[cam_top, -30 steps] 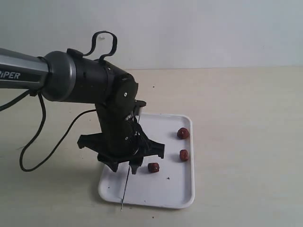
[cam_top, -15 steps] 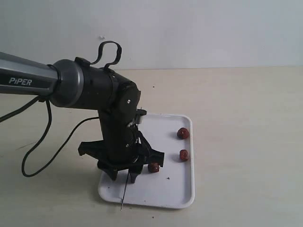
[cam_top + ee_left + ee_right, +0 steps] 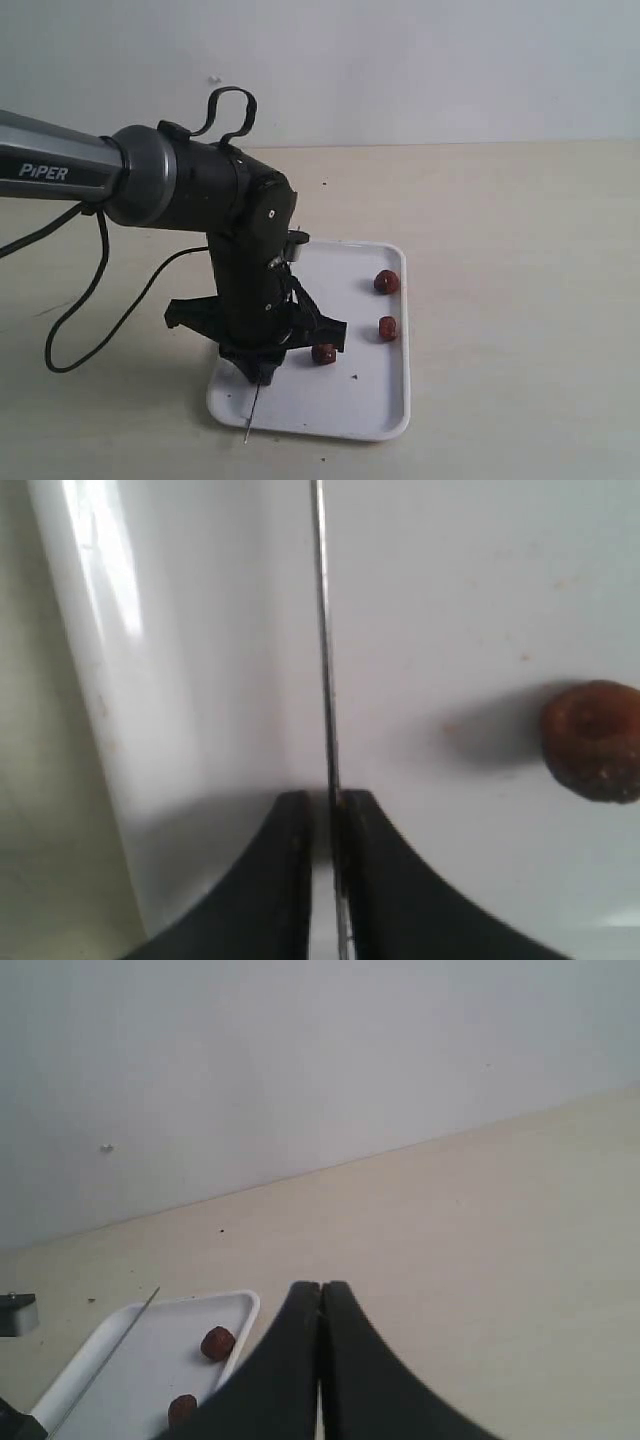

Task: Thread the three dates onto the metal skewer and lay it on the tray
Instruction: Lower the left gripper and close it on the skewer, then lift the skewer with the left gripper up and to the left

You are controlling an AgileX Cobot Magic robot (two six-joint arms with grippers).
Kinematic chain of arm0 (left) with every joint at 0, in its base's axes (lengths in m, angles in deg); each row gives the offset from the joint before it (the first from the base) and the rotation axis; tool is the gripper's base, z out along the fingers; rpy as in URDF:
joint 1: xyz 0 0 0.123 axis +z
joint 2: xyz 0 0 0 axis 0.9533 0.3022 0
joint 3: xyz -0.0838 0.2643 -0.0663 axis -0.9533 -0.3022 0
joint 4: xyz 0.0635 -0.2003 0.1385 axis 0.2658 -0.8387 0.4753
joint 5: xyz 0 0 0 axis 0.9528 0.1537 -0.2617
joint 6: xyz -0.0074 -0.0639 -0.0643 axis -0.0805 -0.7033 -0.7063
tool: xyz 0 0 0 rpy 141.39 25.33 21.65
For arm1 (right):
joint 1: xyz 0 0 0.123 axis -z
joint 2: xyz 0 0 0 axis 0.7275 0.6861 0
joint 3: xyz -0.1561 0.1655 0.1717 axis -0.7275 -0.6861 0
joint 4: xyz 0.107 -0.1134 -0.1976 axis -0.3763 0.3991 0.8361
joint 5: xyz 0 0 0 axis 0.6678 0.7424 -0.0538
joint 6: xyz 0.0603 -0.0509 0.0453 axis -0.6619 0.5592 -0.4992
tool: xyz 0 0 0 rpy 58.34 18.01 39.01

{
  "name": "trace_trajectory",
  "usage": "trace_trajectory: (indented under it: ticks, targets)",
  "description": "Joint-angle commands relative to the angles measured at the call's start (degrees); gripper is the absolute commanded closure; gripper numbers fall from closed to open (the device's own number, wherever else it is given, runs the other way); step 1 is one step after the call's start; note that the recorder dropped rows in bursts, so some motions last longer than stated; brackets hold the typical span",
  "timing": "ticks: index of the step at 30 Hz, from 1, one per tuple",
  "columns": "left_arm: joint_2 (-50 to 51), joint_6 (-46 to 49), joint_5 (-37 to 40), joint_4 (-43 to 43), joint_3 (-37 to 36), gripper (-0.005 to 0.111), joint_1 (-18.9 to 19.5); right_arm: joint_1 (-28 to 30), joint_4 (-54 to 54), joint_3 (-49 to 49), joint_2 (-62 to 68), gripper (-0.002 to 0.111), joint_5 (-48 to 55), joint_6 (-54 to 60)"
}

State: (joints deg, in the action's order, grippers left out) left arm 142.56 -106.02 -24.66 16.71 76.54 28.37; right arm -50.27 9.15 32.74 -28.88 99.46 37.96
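Three dates point(image 3: 386, 282) lie loose on the tray point(image 3: 378, 405), none threaded yet. A moment ago the left gripper point(image 3: 259, 372) hung spread over the skewer point(image 3: 251, 418); now its jaws have dropped and drawn in on it near the tray's left rim. Its wrist view shows them pinching the rod, ready for lifting. Right gripper point(image 3: 320, 1360): jaws pressed together, empty, idle above the tabletop.

glossy smooth white plastic tray point(image 3: 200, 680); thin shiny grey metal skewer point(image 3: 322, 630); wrinkled matt red-brown date point(image 3: 592, 740); matt beige worktop point(image 3: 520, 220).
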Motion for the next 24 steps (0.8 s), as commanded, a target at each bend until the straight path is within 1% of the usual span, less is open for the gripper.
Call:
trace_trajectory:
  ticks: [1,6,9,10,12,13,14,15,16,17,18,20,22,24]
  targets:
    - [-0.34,-0.19,0.07,-0.14,0.15,0.107,0.12,0.25,0.38,-0.26,-0.38,0.108,-0.49,0.59]
    - [-3.32,0.83,0.44,-0.23,0.15,0.107,0.12,0.25,0.38,-0.26,-0.38,0.108,-0.49,0.59]
    - [-9.37,5.62,0.52,-0.84,0.15,0.107,0.49,0.25,0.38,-0.26,-0.38,0.108,-0.49,0.59]
    - [-11.14,7.62,0.69,-1.78,0.15,0.107,0.79,0.25,0.38,-0.26,-0.38,0.108,-0.49,0.59]
    - [-15.35,19.13,3.02,-9.31,0.15,0.107,2.79,0.25,0.38,-0.26,-0.38,0.108,-0.49,0.59]
    - [-17.47,30.02,6.70,-19.05,0.15,0.107,5.68,0.25,0.38,-0.26,-0.38,0.108,-0.49,0.59]
    - [-18.31,36.97,10.54,-27.03,0.15,0.107,8.51,0.25,0.38,-0.26,-0.38,0.108,-0.49,0.59]
    - [-19.13,49.00,18.08,-37.85,0.15,0.107,12.69,0.25,0.38,-0.26,-0.38,0.108,-0.49,0.59]
    - [-19.39,53.74,18.08,-43.65,0.15,0.107,14.77,0.25,0.38,-0.26,-0.38,0.108,-0.49,0.59]
    - [-19.72,57.79,18.08,-46.51,-0.08,0.107,17.08,0.25,0.38,-0.26,-0.38,0.108,-0.49,0.59]
    - [-20.74,58.91,18.08,-47.28,-0.19,0.107,18.73,0.25,0.38,-0.26,-0.38,0.108,-0.49,0.59]
    - [-22.08,61.95,18.08,-46.08,-0.19,0.107,21.50,0.25,0.38,-0.26,-0.38,0.108,-0.49,0.59]
    - [-22.75,64.25,18.08,-43.53,-0.19,0.107,23.46,0.25,0.38,-0.26,-0.38,0.108,-0.49,0.59]
    - [-22.89,65.79,18.08,-38.77,-0.19,0.107,25.10,0.25,0.38,-0.26,-0.38,0.108,-0.49,0.59]
